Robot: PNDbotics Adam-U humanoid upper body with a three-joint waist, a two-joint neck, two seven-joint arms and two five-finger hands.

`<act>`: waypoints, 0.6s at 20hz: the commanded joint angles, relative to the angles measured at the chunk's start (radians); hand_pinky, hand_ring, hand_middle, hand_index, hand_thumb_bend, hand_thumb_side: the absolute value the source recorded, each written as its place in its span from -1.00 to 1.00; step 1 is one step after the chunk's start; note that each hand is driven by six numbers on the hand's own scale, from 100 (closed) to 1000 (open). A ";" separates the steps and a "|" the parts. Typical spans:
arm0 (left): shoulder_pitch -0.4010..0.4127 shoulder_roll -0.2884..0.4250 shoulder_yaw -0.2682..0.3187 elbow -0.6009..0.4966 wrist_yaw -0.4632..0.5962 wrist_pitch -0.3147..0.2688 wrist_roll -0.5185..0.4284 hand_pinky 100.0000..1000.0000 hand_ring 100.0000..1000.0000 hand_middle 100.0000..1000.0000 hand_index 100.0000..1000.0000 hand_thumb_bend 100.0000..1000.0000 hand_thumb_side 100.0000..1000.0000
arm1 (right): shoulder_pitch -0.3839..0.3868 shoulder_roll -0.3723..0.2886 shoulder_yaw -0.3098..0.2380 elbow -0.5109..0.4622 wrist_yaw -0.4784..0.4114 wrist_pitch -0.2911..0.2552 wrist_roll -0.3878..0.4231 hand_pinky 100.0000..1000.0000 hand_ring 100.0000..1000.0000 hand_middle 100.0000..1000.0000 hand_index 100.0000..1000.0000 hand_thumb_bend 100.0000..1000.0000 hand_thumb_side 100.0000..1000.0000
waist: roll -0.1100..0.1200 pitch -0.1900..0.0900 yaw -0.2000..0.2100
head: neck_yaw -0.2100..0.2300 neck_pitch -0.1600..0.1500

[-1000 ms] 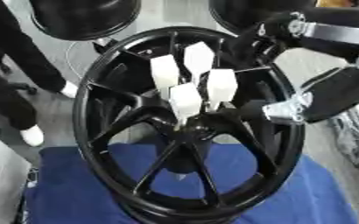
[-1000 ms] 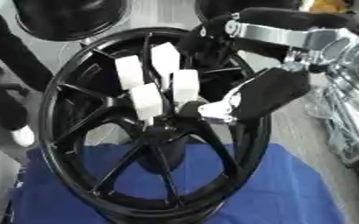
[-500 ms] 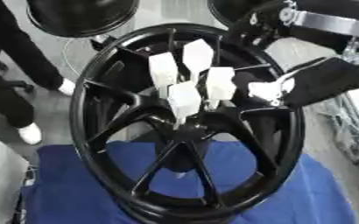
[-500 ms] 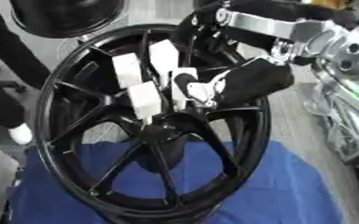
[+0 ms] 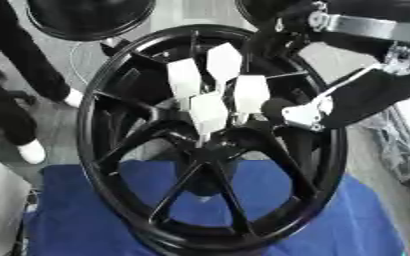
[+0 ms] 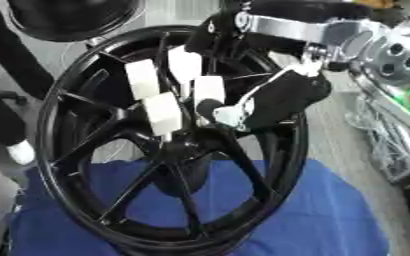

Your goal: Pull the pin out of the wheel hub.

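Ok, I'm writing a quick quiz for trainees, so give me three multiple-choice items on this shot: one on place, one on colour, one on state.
1. Where is the robot hand?
A. Flat on the cloth
B. In front of the spokes, just above the wheel's centre
C. Outside the rim, to the left

2. What colour is the cloth under the wheel?
A. Blue
B. Red
C. White

3. How is the wheel hub fitted out?
A. With a tyre on
B. Wrapped in plastic
C. Bare, with no tyre

Answers:
1 B: the robot hand shows against the spokes above the middle of the wheel hub, on an arm coming from the upper right.
2 A: the cloth is blue around and behind the lower spokes.
3 C: only the bare black rim shows all round.
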 commanded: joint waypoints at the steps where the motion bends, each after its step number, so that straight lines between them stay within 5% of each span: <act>1: -0.013 0.019 0.003 -0.012 0.002 0.000 -0.004 0.78 0.52 0.48 0.54 -0.67 0.44 | -0.018 -0.009 -0.023 -0.011 -0.003 -0.004 0.020 0.56 0.64 0.61 0.68 -0.55 -0.63 | 0.002 -0.012 0.003 | -0.007 -0.015; 12: -0.015 0.014 0.001 -0.014 0.002 0.000 -0.006 0.78 0.52 0.48 0.54 -0.68 0.45 | 0.005 0.009 -0.023 0.001 0.023 0.026 0.014 0.56 0.61 0.58 0.65 -0.65 -0.66 | -0.001 -0.002 0.020 | -0.024 -0.025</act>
